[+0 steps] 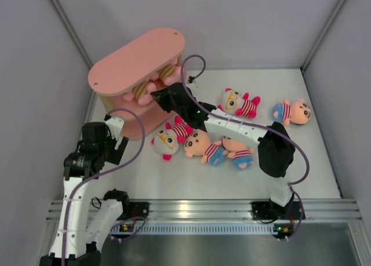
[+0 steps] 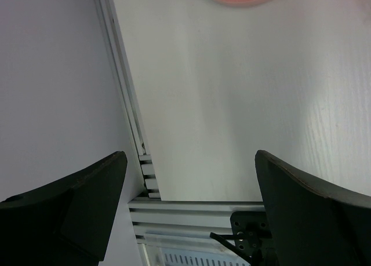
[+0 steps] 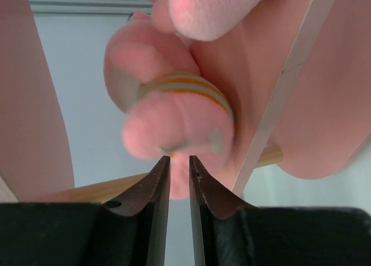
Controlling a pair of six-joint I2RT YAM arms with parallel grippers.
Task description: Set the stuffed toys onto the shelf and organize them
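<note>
Top view: I see shelf back-left on counter. Right tool at its middle tier, by pink yellow-striped toy. White-faced doll on counter beside shelf.
Left wrist: left tool spread wide over counter.
Right wrist: right tool nearly shut, just below striped toy's pink limb.

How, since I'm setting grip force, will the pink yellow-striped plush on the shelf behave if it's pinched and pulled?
Probably soft and floppy: the pink striped plush bulges in rounded fuzzy lobes above the right gripper, so a pinch likely squashes it. It is likely light for its size, being stuffed fabric, and its fuzzy surface should grip rather than slip.
</note>
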